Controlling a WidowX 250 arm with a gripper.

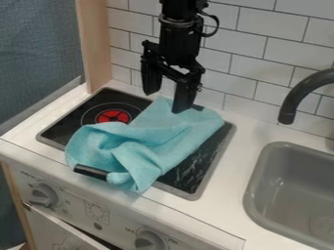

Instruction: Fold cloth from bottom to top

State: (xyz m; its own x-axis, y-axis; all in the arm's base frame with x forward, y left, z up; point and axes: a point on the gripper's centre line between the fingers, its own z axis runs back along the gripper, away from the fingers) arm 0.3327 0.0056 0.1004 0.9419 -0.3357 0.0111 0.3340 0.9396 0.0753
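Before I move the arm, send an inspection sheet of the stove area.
Surface: white counter with inset black stove panel; red burner mark partly covered.
Job's things: blue cloth lies bunched across the panel, its near end hanging over the counter's front edge.
Clutter: dark bar at the cloth's near end, one end under fabric; can't tell what it is.
Gripper: over the cloth's far end, fingers apart; contact can't be judged.
Cables: black loop beside the wrist.
Surroundings: tiled wall behind; grey sink and dark faucet at image right.
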